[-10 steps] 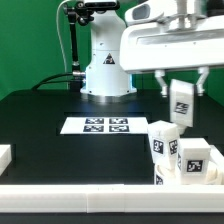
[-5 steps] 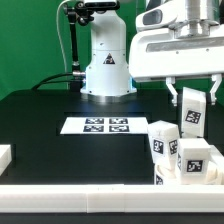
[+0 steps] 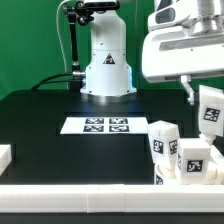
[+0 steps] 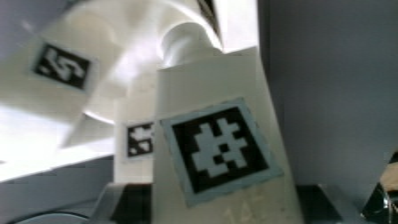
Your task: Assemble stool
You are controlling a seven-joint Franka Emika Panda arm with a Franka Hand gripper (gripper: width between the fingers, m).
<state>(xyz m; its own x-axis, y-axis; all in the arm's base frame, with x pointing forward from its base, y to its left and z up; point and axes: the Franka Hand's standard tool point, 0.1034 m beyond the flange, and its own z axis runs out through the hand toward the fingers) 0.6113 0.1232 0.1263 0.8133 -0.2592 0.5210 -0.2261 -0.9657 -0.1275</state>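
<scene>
Black tabletop (image 3: 60, 105) holds a plain white block (image 3: 5, 155) at the exterior view's left edge, the marker board (image 3: 107, 125) mid-table and two stool legs (image 3: 163, 140) near the front corner at that view's right. Over the right edge, the gripper (image 3: 205, 95) pinches a third leg (image 3: 210, 112) aloft.

Marker board (image 3: 96, 125) on blk table (image 3: 40, 115), plain white block (image 3: 4, 155) nr edge, green backdrop (image 3: 30, 40)

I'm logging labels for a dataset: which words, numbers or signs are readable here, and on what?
No words or numbers are readable.
Square black-and-white tags, patterns only: marker board, raised leg, tagged parts on the table.
Dark mark on the robot base: too small to read.
</scene>
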